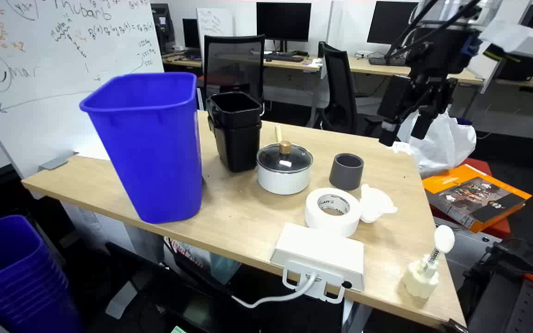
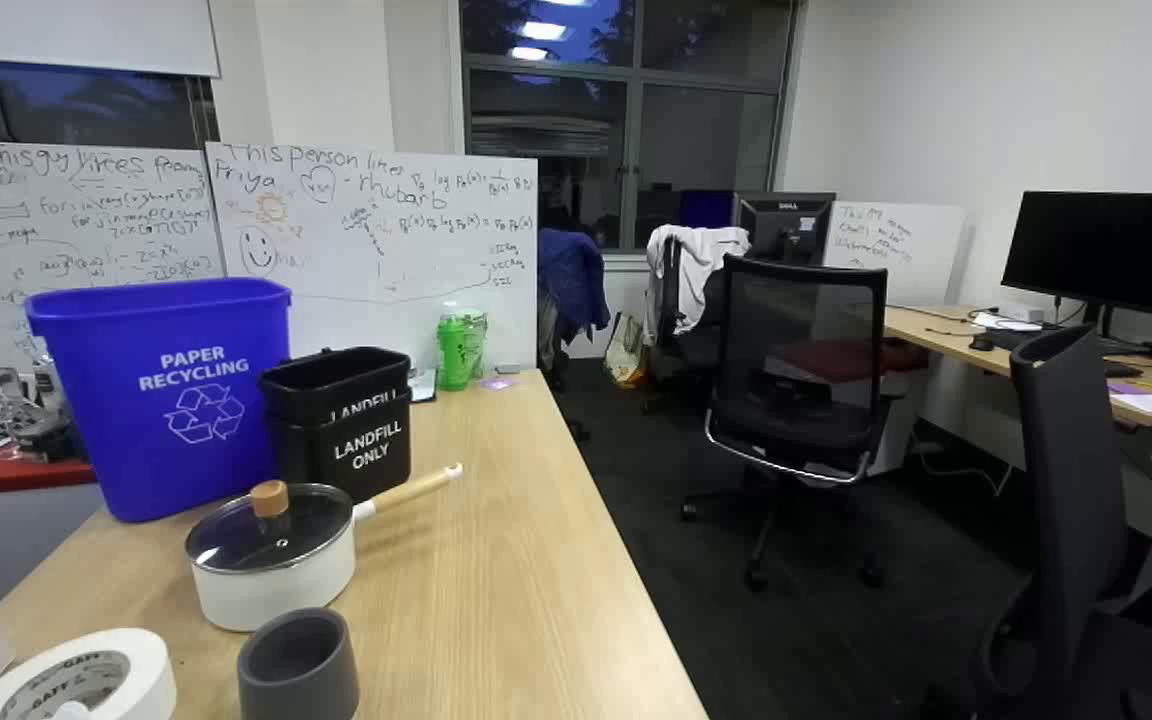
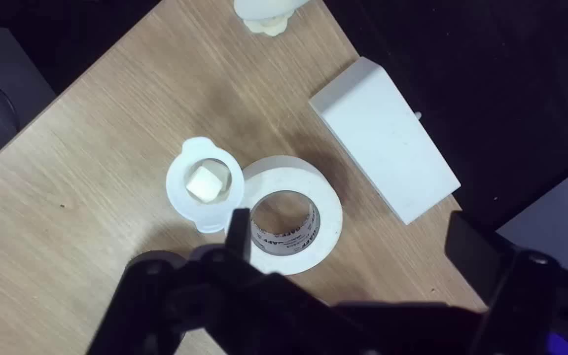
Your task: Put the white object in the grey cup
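Observation:
A small white lobed cup (image 1: 376, 203) stands on the table against a white tape roll (image 1: 312, 215). In the wrist view the white cup (image 3: 178, 190) holds pale chunks. The grey cup (image 1: 346, 175) stands upright just behind the white cup and looks empty. It also shows in an exterior view (image 2: 298, 690); in the wrist view its dark rim (image 3: 153, 255) is mostly hidden by a finger. My gripper (image 1: 404, 132) is open and empty, raised above the table's far right edge in that view. In the wrist view my gripper (image 3: 350, 241) has its fingers wide apart.
A white box with a cable (image 1: 319, 249) and a white plunger-topped item (image 1: 421, 277) sit near the table edge. A lidded white pot (image 1: 284, 178), black bins (image 1: 236, 138) and a tall blue bin (image 1: 155, 162) stand further along the table (image 1: 229, 231).

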